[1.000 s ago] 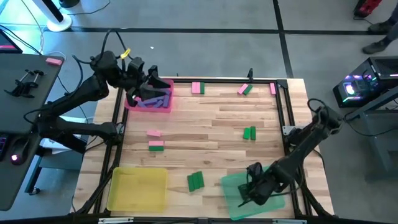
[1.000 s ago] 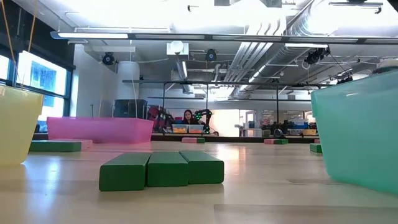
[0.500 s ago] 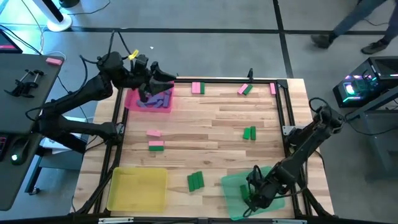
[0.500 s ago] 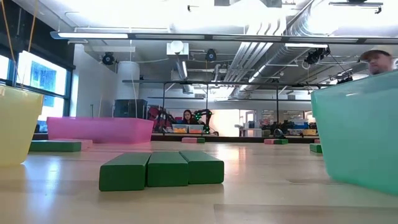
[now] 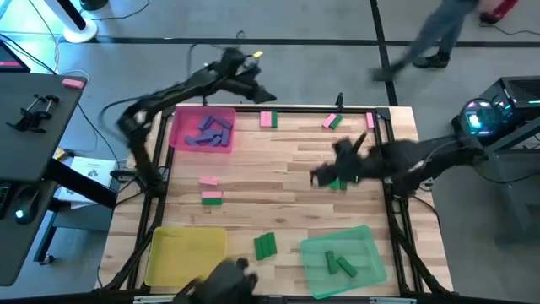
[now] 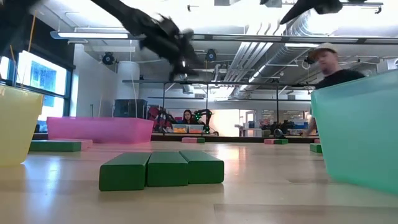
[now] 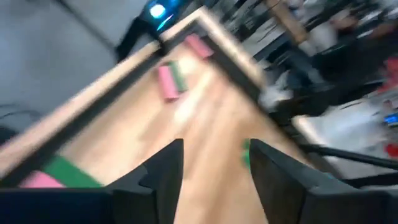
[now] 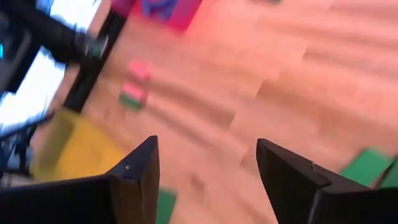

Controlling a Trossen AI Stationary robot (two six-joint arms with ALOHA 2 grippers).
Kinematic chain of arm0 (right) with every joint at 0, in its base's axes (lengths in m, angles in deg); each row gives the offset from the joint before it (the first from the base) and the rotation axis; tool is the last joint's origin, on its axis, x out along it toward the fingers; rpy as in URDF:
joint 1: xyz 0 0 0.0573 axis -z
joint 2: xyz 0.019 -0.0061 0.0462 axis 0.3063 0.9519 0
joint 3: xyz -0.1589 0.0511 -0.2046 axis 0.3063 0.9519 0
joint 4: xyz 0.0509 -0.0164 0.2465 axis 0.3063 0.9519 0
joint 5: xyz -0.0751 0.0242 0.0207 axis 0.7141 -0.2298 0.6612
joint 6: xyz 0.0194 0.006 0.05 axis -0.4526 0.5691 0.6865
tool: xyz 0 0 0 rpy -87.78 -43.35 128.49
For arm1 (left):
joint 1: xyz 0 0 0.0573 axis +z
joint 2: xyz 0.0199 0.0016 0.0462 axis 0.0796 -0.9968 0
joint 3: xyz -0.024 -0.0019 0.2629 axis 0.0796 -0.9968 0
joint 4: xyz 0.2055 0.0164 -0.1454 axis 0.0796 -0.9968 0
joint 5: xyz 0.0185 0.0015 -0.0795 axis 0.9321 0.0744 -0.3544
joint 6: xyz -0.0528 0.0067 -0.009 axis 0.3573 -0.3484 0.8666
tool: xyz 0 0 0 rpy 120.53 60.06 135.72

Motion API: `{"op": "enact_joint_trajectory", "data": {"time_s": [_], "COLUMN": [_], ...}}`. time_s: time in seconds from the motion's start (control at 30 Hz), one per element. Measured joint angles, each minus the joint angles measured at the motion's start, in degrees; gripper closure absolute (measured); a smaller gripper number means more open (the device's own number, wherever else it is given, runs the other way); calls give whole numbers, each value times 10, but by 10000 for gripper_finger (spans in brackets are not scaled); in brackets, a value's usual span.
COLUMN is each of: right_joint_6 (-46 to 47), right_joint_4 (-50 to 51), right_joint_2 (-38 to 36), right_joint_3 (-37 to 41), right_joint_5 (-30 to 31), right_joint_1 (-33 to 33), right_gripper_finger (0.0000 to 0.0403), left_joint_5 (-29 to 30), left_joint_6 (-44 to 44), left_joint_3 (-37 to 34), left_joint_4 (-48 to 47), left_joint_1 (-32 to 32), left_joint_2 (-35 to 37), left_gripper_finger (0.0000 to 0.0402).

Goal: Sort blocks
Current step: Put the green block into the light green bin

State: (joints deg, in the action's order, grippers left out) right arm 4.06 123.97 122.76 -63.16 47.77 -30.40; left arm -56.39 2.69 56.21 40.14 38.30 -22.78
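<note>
On the wooden table (image 5: 278, 169), green blocks (image 5: 338, 181) lie under the open right tool (image 5: 325, 175).

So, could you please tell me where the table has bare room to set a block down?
The widest bare wood lies mid-table, between the pink and green pair on the left and the right gripper hovering over the green blocks. The front edge is crowded by the yellow tray, green blocks and green tray.
</note>
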Motion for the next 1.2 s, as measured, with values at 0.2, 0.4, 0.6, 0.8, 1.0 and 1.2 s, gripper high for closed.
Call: {"op": "enact_joint_trajectory", "data": {"time_s": [0.2,0.4,0.6,0.8,1.0,1.2], "right_joint_6": [-58,-118,-164,-191,-197,-197], "right_joint_4": [8,9,10,10,10,10], "right_joint_2": [-41,-41,-39,-38,-38,-38], "right_joint_3": [0,0,0,0,0,0], "right_joint_5": [-4,-27,-60,-65,-66,-66], "right_joint_1": [99,146,164,171,171,171], "right_gripper_finger": [202,202,202,202,202,202], "left_joint_5": [96,142,166,196,254,247], "left_joint_6": [-91,-151,-162,-170,-197,-206], "left_joint_3": [216,325,329,330,330,330], "left_joint_4": [-236,-342,-361,-318,-341,-351], "left_joint_1": [11,7,-11,-43,-59,-53], "left_joint_2": [-192,-293,-338,-338,-341,-349], "left_gripper_finger": [335,393,401,401,401,401]}}
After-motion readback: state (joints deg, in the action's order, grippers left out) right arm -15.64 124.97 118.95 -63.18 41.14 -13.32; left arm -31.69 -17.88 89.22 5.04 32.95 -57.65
